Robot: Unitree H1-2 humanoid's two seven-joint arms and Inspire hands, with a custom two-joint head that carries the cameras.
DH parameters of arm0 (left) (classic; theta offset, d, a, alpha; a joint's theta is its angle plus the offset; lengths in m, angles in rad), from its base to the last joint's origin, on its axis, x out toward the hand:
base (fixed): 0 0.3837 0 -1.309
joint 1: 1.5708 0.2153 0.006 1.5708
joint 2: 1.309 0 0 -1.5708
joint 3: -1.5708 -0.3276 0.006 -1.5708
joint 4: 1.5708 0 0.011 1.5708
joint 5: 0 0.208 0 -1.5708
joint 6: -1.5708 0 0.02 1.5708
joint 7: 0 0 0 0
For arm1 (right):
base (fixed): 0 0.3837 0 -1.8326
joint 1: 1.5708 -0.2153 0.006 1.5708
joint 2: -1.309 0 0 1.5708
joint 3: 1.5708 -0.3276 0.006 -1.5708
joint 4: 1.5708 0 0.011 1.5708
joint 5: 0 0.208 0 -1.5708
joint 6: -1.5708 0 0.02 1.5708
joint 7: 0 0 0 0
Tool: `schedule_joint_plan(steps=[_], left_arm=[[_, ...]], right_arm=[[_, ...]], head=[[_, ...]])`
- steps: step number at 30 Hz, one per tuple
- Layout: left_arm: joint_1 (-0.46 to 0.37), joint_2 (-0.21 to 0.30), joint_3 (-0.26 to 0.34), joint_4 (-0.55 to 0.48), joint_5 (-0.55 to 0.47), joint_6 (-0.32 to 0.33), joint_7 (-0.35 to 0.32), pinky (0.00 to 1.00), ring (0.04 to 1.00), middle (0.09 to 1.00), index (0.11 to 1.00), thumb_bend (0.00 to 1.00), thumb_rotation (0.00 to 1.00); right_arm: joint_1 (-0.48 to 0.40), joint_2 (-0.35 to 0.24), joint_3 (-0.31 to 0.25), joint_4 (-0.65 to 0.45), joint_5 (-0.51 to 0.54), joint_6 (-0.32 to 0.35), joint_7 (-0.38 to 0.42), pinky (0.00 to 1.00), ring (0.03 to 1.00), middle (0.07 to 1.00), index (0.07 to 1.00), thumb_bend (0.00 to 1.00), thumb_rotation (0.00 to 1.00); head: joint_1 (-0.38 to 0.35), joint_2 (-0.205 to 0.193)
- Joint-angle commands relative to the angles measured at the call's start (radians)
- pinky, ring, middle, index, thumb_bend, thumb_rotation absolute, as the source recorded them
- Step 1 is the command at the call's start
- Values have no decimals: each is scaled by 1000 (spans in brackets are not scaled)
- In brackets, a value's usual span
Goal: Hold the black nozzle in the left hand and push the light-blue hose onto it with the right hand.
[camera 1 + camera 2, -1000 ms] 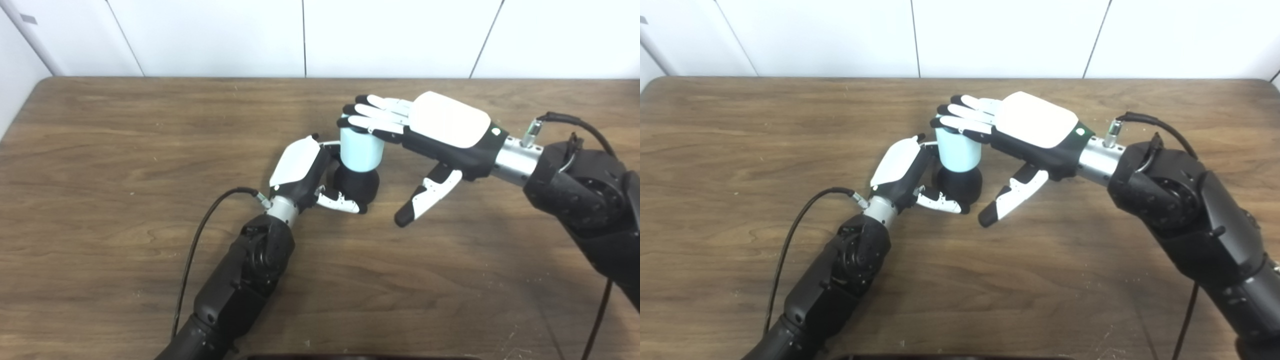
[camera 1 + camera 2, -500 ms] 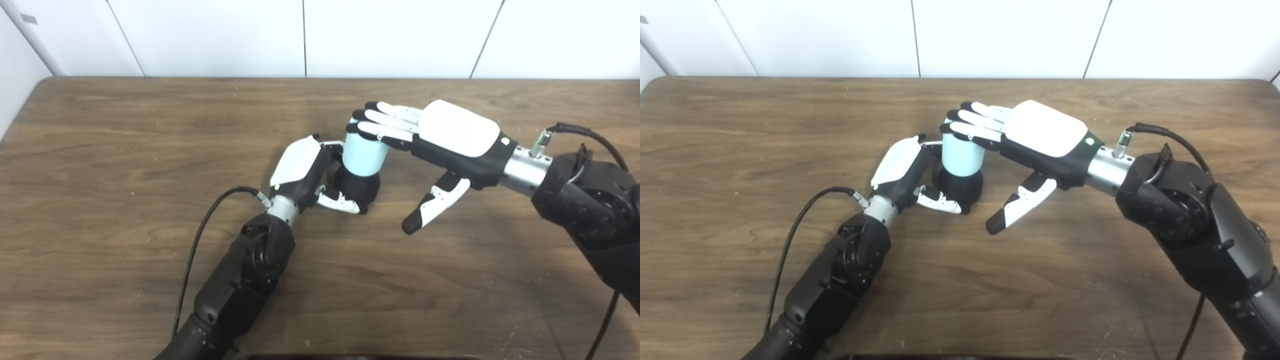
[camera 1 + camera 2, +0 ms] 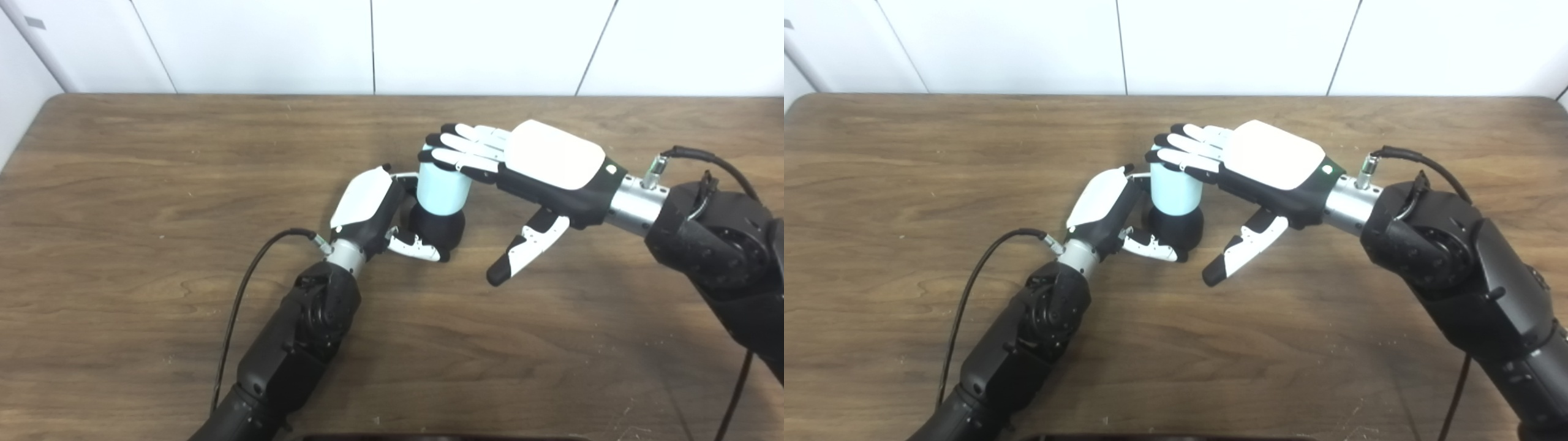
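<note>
Now our left hand point(image 3: 373, 211) wraps the black nozzle point(image 3: 436, 228); our right hand point(image 3: 527, 165), fingers point(image 3: 456, 147) flat and spread, seemingly rests atop the light-blue hose point(image 3: 442, 187).

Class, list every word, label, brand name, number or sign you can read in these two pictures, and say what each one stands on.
None: no readable text in either view.
Light-blue hose: plain.
Black nozzle: plain.
Left hand and right hand: blank white shells.
Table and wall panels: unmarked.
</note>
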Motion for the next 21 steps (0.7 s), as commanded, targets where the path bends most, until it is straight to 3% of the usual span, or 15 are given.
schedule_joint_plan(steps=[1, 9, 14, 21], left_arm=[[71, 39, -24, 87, 20, 110, -108, 1000, 792, 550, 442, 514, 0], [72, 38, -29, 89, 22, 106, -108, 1000, 742, 548, 442, 514, 0], [73, 43, -28, 88, 17, 101, -112, 1000, 742, 548, 442, 514, 0], [69, 41, -31, 100, 14, 100, -111, 1000, 731, 546, 444, 515, 0]], right_arm=[[12, -20, 21, 18, -12, 4, 72, 970, 1000, 988, 956, 752, 1000], [-11, -21, 10, 29, 3, 17, 75, 970, 1000, 987, 955, 751, 1000], [-56, -32, -45, 5, 54, 51, 82, 966, 1000, 985, 953, 752, 1000], [-86, -1, -105, -53, 33, 90, 79, 934, 986, 980, 945, 692, 978]], head=[[-1, 1], [5, 0], [-3, -1], [-1, -4]])
